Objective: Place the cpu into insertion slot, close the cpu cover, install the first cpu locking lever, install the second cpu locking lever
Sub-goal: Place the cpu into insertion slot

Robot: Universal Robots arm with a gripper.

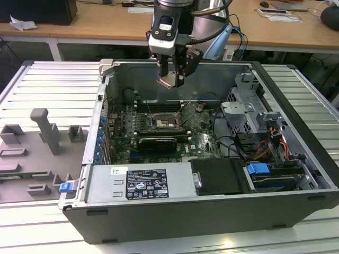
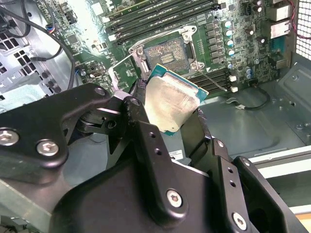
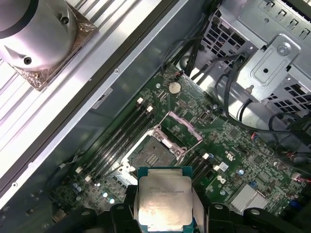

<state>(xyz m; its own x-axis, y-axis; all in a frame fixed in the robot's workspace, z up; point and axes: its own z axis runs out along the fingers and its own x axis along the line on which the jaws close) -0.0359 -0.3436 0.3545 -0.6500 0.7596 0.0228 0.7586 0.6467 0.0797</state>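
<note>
My gripper [image 1: 172,78] hangs above the open computer case, shut on the cpu [image 1: 168,81]. The cpu [image 2: 170,102] is a flat square chip with a pale metal top and a green edge, clamped between the two black fingers [image 2: 138,104]. It sits well above the green board, apart from it. The insertion slot [image 1: 161,123] lies below and slightly nearer the camera in the exterior view, with its dark centre bare [image 3: 151,156]. The cpu cover [image 3: 182,127] stands flipped open beside the slot. Thin wire levers [image 2: 214,80] stick out by the socket.
The case's metal walls [image 1: 222,74] ring the board. Long black memory slots [image 3: 121,138] flank the socket. A drive cage [image 1: 246,114] and cables fill the exterior view's right. A power supply [image 1: 140,182] lies at the front. Grey fixtures [image 1: 45,132] stand outside at the exterior view's left.
</note>
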